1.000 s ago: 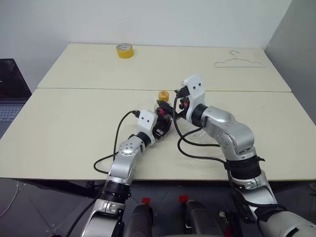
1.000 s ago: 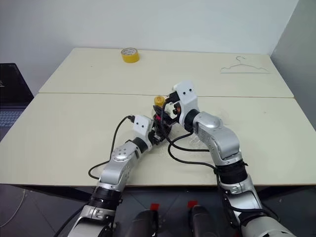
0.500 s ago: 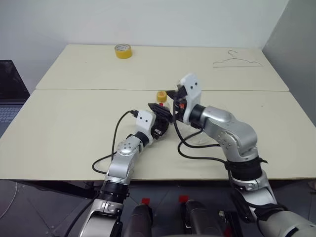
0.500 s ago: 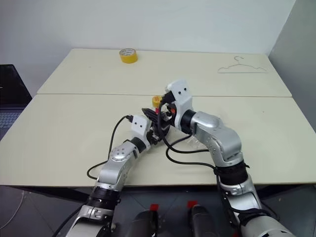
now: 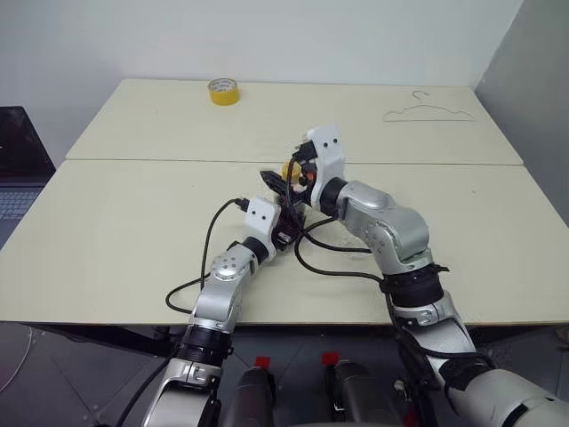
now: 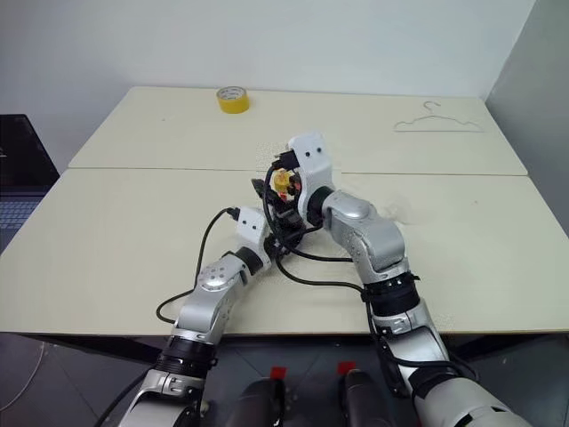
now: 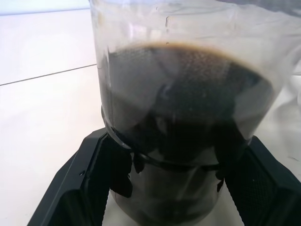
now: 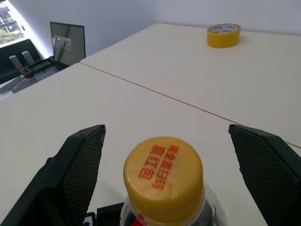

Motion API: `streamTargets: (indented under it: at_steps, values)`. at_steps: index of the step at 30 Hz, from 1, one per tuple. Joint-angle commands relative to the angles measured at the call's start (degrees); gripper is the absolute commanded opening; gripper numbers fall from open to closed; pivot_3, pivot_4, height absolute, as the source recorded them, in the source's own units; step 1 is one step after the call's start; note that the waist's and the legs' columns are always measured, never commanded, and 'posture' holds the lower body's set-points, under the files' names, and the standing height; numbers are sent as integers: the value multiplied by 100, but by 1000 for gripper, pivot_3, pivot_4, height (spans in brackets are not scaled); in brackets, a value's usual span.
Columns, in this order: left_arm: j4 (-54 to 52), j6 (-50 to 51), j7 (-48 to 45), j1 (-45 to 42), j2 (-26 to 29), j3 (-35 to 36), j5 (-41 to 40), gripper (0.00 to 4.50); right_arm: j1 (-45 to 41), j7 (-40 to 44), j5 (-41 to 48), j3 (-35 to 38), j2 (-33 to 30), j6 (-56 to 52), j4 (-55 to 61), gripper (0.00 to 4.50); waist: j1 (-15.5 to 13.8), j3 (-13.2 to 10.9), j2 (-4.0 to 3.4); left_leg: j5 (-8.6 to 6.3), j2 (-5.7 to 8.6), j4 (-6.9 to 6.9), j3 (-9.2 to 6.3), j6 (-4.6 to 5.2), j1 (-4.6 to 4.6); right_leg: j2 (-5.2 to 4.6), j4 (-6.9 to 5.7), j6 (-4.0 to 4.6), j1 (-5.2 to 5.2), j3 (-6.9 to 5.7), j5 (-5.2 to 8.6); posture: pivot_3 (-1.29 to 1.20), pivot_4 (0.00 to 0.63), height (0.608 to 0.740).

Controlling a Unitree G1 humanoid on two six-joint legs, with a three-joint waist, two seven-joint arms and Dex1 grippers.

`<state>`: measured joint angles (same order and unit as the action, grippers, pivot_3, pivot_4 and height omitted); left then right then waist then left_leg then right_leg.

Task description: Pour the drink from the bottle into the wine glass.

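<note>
Two end effectors meet over the middle of the desk (image 5: 133, 231). Farthest to the left of them, a dark laptop (image 5: 18, 169) sits past the desk's edge. The left end effector (image 7: 174, 188) is closed on the lower body of the bottle (image 7: 183, 94), its black fingers (image 7: 87, 188) pressed against the clear plastic on either side; the dark brown drink (image 7: 188, 117) fills much of the bottle in front of it. The bottle stands upright at that grip, near the seam between the two desk tops. Just above it, the right end effector (image 8: 167, 183) is spread wide and holds nothing, one mesh-faced finger (image 8: 82, 165) on each side of the yellow cap (image 8: 163, 172) with clear gaps, the cap carrying red lettering. Well beyond both, a yellow tape roll (image 5: 223, 91) lies on the far desk. To the far right of the end effectors lies a wire hanger (image 5: 429, 111).
</note>
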<state>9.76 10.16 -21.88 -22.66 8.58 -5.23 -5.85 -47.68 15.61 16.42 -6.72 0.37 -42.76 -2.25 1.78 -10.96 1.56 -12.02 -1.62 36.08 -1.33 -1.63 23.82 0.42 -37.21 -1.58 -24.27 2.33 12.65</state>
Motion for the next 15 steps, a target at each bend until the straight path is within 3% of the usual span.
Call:
streamTargets:
  at_steps: [1,15]
  values:
    - [-103,-142,15,-61,-37,23,8,3265,-214,-95,-55,166,52,254,-53,4472,-1,0,0,0,0,0,0,0,0,0,1,0,0,0,0,0,150,740]
    - [-109,-149,2,-68,-27,27,6,3265,-211,-104,-21,336,-43,390,-265,4472,0,0,0,0,0,0,0,0,0,0,0,0,0,0,0,0,150,740]
